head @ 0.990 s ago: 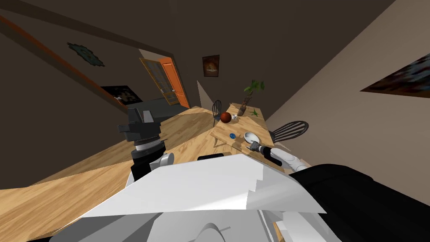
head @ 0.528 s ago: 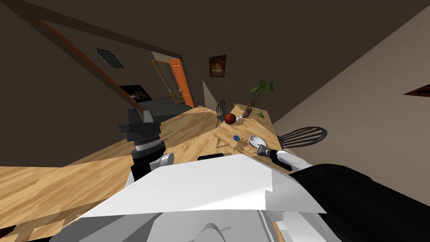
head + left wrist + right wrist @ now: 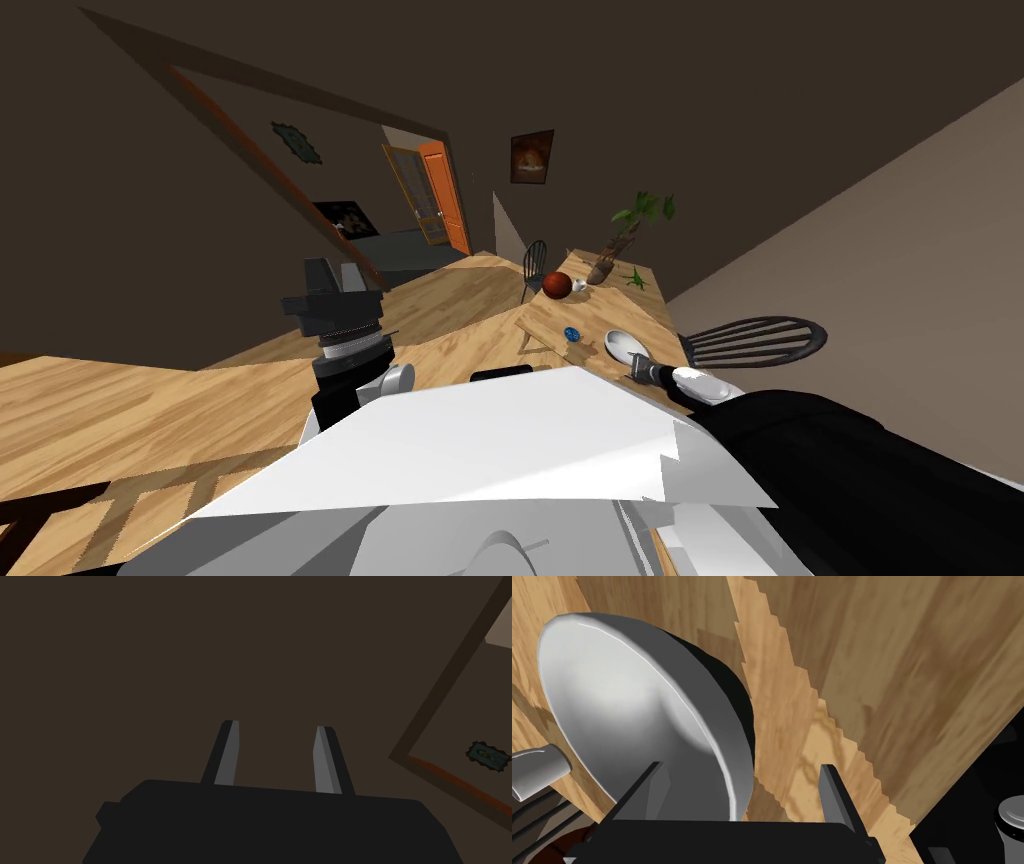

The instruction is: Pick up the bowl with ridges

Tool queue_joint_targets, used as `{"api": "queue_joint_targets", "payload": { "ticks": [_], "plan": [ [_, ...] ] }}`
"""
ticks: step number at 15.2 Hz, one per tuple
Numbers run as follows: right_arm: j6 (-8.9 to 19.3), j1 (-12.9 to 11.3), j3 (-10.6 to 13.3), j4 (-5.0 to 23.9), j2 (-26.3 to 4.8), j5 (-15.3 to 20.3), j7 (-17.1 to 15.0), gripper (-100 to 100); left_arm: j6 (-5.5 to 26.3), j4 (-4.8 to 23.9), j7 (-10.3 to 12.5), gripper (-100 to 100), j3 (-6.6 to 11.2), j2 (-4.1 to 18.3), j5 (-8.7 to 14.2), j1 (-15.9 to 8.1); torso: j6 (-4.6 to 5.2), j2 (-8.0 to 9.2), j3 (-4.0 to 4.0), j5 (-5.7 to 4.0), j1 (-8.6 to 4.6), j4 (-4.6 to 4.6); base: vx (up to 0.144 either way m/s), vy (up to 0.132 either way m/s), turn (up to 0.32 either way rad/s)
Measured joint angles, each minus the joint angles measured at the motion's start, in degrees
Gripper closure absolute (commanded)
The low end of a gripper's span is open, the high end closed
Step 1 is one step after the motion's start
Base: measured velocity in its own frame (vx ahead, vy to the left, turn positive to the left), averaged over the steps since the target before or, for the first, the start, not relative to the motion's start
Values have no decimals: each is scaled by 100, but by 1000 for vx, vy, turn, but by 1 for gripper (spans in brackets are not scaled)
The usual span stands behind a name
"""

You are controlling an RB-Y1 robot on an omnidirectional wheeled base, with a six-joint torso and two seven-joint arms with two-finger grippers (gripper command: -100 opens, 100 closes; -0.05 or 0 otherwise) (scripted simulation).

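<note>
Right end effector (image 3: 739, 765) open, empty; I see the bowl (image 3: 627, 706) rim between its fingers. Left end effector (image 3: 277, 725) open, well apart.

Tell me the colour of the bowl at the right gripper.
The bowl is pale grey inside, black outside; clearest in right wrist view.

Right of centre, the table (image 3: 610, 305) carries the bowl (image 3: 620, 345) at its near end, the right gripper (image 3: 634, 362) astride its rim. The ball (image 3: 557, 285) and plant (image 3: 625, 235) sit farther up, with a chair (image 3: 755, 340) at the table's right.
</note>
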Motion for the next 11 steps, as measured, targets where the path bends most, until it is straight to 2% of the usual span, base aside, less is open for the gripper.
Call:
{"api": "queue_joint_targets", "payload": {
  "ticks": [1,3,5,9,10,11],
  "plan": [
    [-41,-6,-1,139,16,62,99,-100,0,0,0,0,0,0,0,0,-2,0,0,1,0,0,24,26,161],
    [29,35,175,203,-126,272,0,-100,0,0,0,0,0,0,0,0,-1,-4,-2,2,4,-1,32,31,116],
    [-5,25,176,346,-119,332,63,-100,0,0,0,0,0,0,0,0,1,-2,-1,1,1,0,20,-6,52],
    [109,-77,267,574,216,336,236,-100,0,0,0,0,1,1,0,0,0,-5,-3,-10,-46,-1,31,-80,70],
    [136,-76,285,571,225,343,230,100,0,0,0,0,1,1,0,0,1,-2,-1,-9,-40,0,6,-23,6],
    [138,-77,284,572,224,342,230,100,0,0,0,0,1,1,0,0,2,2,1,-7,-29,0,2,-10,-4]
  ]
}}
